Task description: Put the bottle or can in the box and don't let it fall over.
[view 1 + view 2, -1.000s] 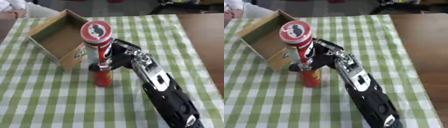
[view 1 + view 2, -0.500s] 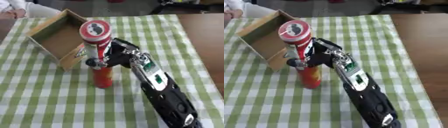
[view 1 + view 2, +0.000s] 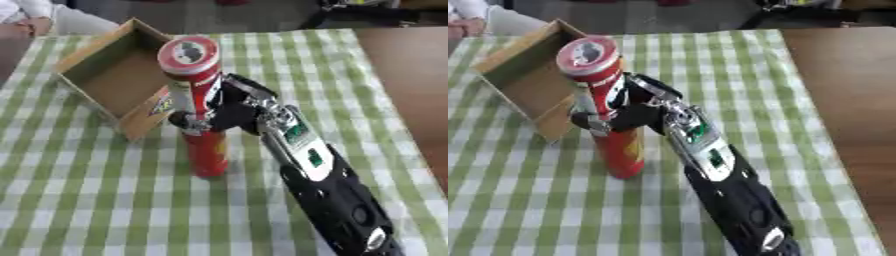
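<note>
Left eye view shows a table under a green-and-white checked cloth (image 3: pixel 79 200), with bare brown wood showing along the right side. At far left sits an open cardboard box (image 3: pixel 114 82), tipped so that its opening faces up and toward the camera, one printed flap hanging at its near right corner. The black right arm comes in from the near right. Just right of the box, and seemingly clear of it, stands a tall red cylindrical can (image 3: pixel 199 107) with a round red-and-white lid, about upright, its base on or just above the cloth; I cannot tell which. The right hand (image 3: pixel 219 111) has its fingers curled round the can's middle, thumb on the left side.

The can looks stiff and smooth, probably light, and its height against a narrow base makes it likely to tip. A hold near the middle, as here, seems sensible; setting it down flat on the box floor is probably the delicate part.

The hand covers much of the can's label, and the print on the lid and the flap is too blurred to read. The box floor is partly hidden behind its near wall. The left hand shows in neither view.
</note>
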Motion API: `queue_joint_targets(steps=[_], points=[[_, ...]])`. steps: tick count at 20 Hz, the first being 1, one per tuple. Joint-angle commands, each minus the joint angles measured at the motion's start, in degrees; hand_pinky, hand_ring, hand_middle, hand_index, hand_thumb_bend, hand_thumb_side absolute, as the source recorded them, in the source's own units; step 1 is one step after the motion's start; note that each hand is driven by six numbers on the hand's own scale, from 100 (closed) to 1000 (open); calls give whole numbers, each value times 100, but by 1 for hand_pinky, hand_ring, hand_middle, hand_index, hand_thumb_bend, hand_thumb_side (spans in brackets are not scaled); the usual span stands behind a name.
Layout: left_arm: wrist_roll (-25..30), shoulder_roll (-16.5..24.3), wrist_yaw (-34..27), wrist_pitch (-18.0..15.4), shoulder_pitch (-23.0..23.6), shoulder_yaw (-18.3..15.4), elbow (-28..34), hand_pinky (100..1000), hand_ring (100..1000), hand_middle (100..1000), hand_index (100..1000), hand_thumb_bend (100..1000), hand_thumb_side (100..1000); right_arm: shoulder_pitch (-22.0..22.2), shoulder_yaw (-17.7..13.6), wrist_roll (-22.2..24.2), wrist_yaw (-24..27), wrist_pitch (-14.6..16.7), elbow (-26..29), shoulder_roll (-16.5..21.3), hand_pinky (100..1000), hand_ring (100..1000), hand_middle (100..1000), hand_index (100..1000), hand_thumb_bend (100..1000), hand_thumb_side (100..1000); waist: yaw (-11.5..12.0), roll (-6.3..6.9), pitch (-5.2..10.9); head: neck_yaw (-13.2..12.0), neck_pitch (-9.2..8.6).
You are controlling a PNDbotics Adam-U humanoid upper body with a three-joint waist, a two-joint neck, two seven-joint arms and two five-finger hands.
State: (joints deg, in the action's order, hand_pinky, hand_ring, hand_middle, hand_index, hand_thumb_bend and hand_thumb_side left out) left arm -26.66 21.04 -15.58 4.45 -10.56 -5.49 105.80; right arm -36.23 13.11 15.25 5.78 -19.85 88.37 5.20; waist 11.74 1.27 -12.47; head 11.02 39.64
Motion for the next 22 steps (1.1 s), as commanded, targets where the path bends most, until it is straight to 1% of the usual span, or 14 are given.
queue_joint_targets(steps=[1, 5, 10, 16, 22], points=[[26, 71, -18, -5, -57, 0, 96, 841, 901, 745, 762, 513, 683, -83, 0, -143, -42, 42, 73, -13, 886, 391, 478, 289, 387, 100, 2, 25, 69, -9, -48], [36, 75, -20, -3, -53, 1, 96, 841, 901, 745, 763, 514, 684, -91, 0, -165, 32, 52, 78, -17, 889, 359, 456, 254, 329, 100, -6, 27, 75, -11, -50], [40, 87, -11, 1, -44, -5, 96, 842, 902, 746, 763, 517, 683, -233, -19, -224, 155, 130, 136, -4, 889, 353, 453, 246, 304, 100, -9, 29, 92, -12, -32], [42, 95, -7, 5, -36, -10, 96, 842, 902, 746, 763, 516, 683, -809, -113, -387, 235, 249, 120, 19, 884, 352, 453, 246, 287, 100, -2, 27, 113, -17, -18], [49, 96, -5, 9, -43, -6, 97, 842, 902, 746, 763, 514, 683, -1502, -197, -586, 270, 378, -109, -24, 878, 349, 451, 245, 272, 100, 31, 24, 98, -6, -38]])
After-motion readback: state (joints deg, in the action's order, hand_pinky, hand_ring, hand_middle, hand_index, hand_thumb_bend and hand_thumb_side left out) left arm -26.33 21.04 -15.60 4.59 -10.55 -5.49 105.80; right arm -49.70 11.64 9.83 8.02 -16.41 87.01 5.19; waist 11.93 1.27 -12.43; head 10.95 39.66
